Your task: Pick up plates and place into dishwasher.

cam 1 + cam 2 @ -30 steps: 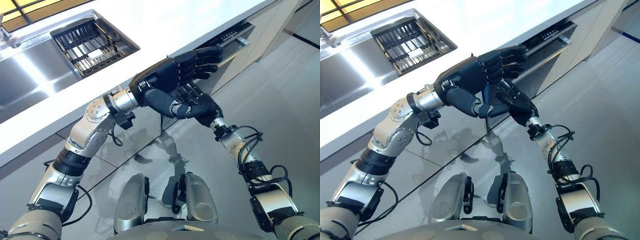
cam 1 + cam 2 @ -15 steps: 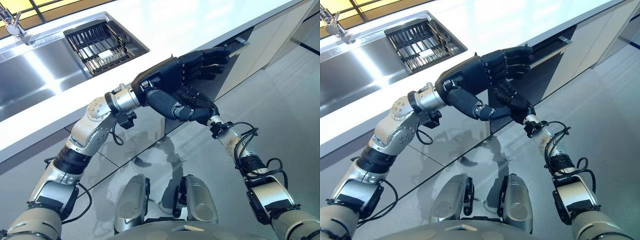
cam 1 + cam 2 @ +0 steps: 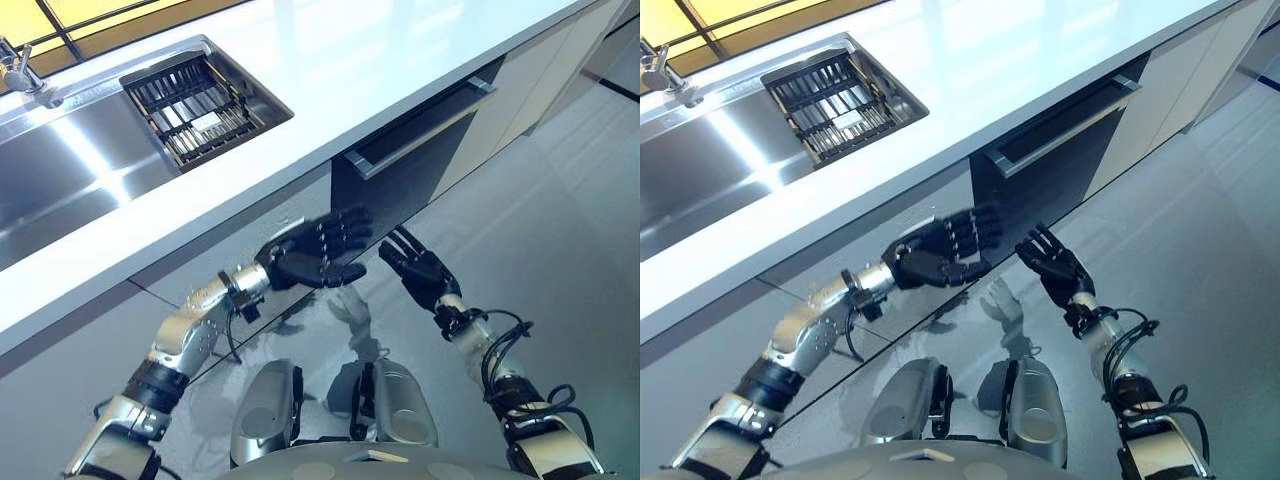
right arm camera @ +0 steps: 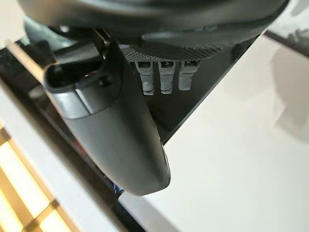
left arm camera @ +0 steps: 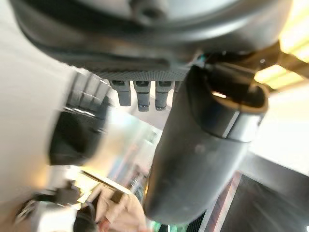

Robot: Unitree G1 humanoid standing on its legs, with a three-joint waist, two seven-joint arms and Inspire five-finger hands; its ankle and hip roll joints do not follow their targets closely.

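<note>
— Black glass, that dishwasher door point(image 3: 415, 160) under the white bench point(image 3: 330, 70); it looks shut, flush with the cabinet fronts, its long silver bar handle point(image 3: 420, 125) clear of the bench edge, though from here I can't swear to it.

— Any plates?

— Pale flat pieces lie in the dark slatted rack point(image 3: 195, 95) set in the stainless steel sink point(image 3: 70, 170). They might be plates; I can't tell for sure. Nothing of the sort is in either grasp, and the inside of the dishwasher is hidden.

— And the hands?

— Left robot hand point(image 3: 310, 255) floats low in front of the grey cabinet panel point(image 3: 235, 235) beside the dishwasher, fingers stretched loosely, holding nothing. Right robot hand point(image 3: 420, 272) is just beside it, below the dark door, fingers spread, also holding nothing. Neither touches the handle.

— So how far along?

— Hard to settle. A door that stood open earlier and is shut now, with the hands drawing away, fits one just closed.

— Anything in the way?

— That door. Unless it drops fully, nothing goes in. And the rack sits well apart, up across the bench.
</note>
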